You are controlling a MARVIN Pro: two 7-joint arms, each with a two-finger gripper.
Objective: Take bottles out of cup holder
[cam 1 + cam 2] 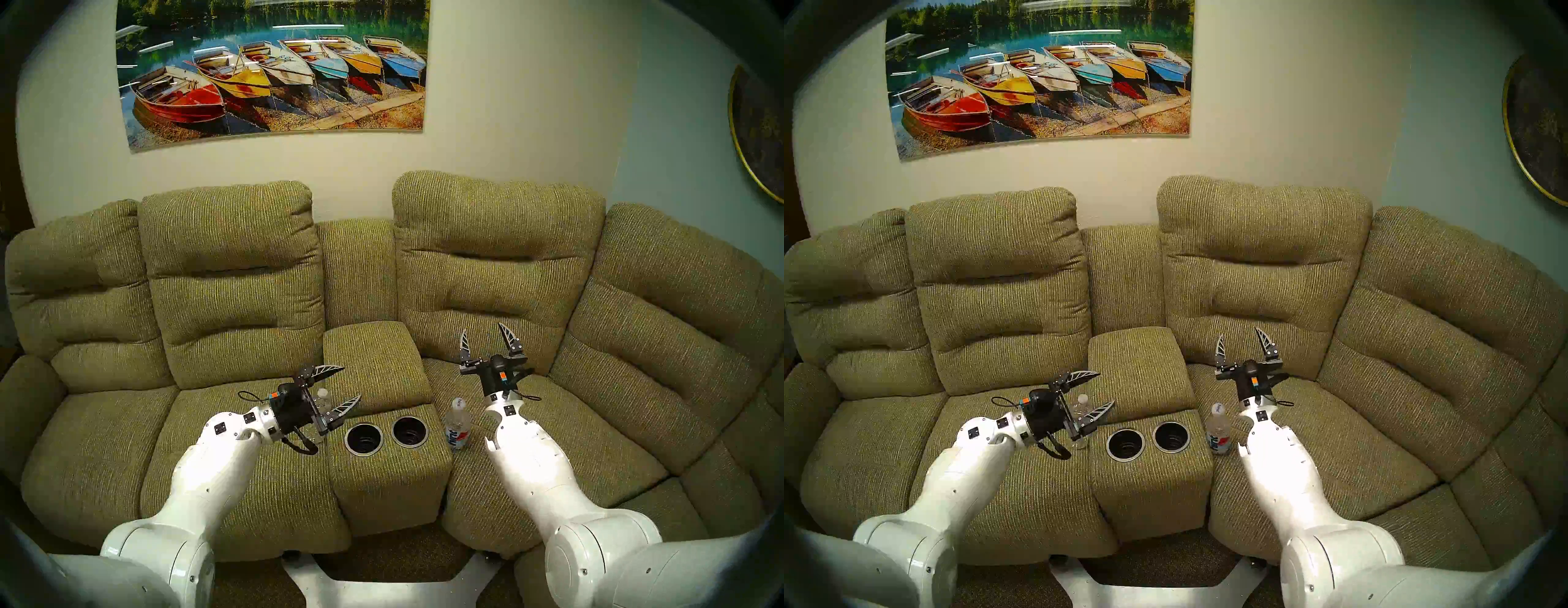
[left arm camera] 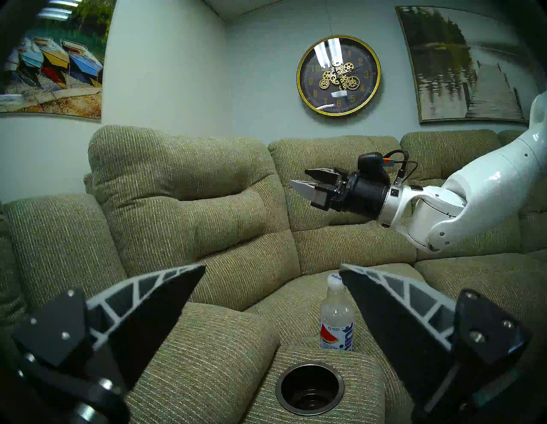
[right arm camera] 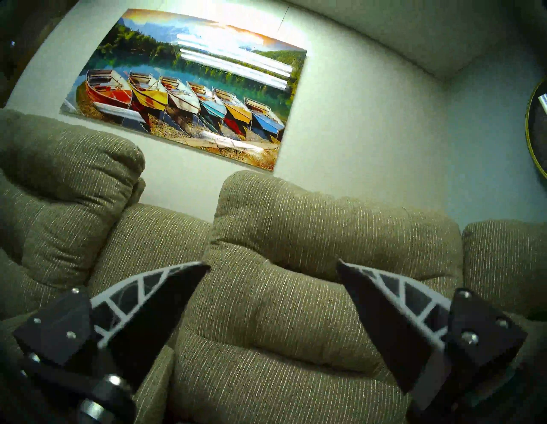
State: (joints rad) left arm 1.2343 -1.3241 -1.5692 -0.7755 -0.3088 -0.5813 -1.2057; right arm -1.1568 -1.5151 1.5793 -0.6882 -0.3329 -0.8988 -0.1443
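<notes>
olive fabric fills the head view: both recesses of the cup holder [image 1: 364, 440] show empty black liners. the taller bottle [image 1: 457, 426] stands upright on the seat just beside the console's 3 o'clock side, the shorter bottle [image 1: 323, 399] upright on the seat at its 9 o'clock side. the left gripper [image 1: 343, 385] has its jaws spread and empty, with the shorter bottle showing behind the palm; the right gripper [image 1: 485, 338] is spread and empty too, pointing to 12 o'clock past the taller bottle.

left wrist view: the taller bottle [image 2: 336, 319] stands long axis vertical between the parted fingertips at 12 o'clock, beyond one recess [image 2: 310, 388].

right wrist view: only sofa cushions [image 3: 296, 296] lie between its parted fingers. judged from this, removal looks complete.
</notes>
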